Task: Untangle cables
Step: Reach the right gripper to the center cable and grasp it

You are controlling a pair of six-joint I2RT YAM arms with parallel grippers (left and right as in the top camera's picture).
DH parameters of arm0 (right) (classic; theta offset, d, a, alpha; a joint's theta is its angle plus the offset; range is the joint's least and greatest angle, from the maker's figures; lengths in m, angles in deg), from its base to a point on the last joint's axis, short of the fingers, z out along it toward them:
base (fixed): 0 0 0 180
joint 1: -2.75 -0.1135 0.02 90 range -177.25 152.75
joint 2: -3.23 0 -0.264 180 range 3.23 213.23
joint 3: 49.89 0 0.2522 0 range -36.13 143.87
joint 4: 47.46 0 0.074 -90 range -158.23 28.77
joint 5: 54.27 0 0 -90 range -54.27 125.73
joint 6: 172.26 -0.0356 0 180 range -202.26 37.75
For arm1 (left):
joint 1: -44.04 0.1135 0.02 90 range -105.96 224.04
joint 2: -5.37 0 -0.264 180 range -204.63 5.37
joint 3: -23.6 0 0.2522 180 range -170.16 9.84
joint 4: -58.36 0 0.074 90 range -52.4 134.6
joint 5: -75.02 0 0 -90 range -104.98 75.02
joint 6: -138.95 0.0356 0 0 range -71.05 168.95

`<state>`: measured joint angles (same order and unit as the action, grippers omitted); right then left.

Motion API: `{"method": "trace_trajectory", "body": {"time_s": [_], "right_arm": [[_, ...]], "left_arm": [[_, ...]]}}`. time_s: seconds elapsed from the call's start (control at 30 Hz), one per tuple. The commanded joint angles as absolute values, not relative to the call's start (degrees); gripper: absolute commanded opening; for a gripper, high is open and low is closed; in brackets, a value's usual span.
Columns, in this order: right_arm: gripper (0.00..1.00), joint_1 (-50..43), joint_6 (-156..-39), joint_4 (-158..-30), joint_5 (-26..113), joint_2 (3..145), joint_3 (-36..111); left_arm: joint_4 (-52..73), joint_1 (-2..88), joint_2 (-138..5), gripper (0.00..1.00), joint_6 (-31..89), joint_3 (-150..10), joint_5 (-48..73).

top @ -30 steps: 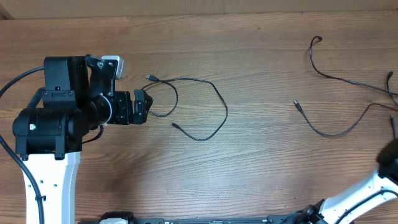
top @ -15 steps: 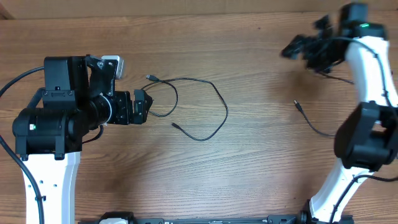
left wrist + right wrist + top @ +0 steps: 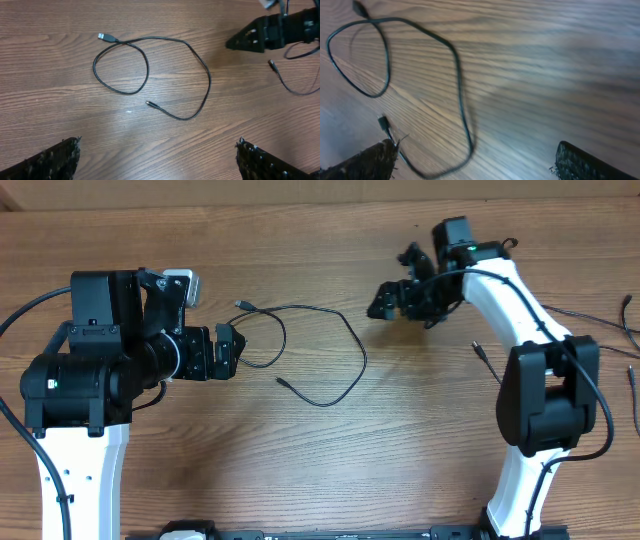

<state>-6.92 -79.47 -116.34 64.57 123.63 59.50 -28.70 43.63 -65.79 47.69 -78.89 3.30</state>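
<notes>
overhead: the thin, limp black cable [image 3: 363, 360] lies in a self-crossing loop on the wood-grain surface [image 3: 300, 470], just right of the left fingers [image 3: 228, 348] and left of the right fingers [image 3: 385, 298], the left arm nearer. left wrist: those fingers spread wide, cable ahead, long axis left to right. right wrist: fingers also apart, cable beneath, untouched.

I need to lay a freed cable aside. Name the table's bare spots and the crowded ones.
Bare: the near strip of table below the looped cable, between the left arm and right arm; also the far strip above that loop. Crowded: between loop and right gripper, and the right side, where the second cable lies.
</notes>
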Motion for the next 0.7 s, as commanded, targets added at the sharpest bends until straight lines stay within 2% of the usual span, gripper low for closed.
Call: {"method": "trace_trajectory", "body": {"time_s": [0.0,0.37,0.67], "right_arm": [[1.00,-9.5,-79.0,-113.8,65.4,122.9,57.4],[1.00,-12.3,-79.2,-111.0,65.5,123.6,56.8],[1.00,-12.4,-79.2,-109.5,72.9,127.5,56.8]], "left_arm": [[-28.6,43.3,-65.9,1.00,48.8,-79.3,4.1],[-28.7,43.3,-65.9,1.00,48.8,-79.3,4.1],[-28.7,43.3,-65.9,1.00,48.8,-79.3,4.1]]}}
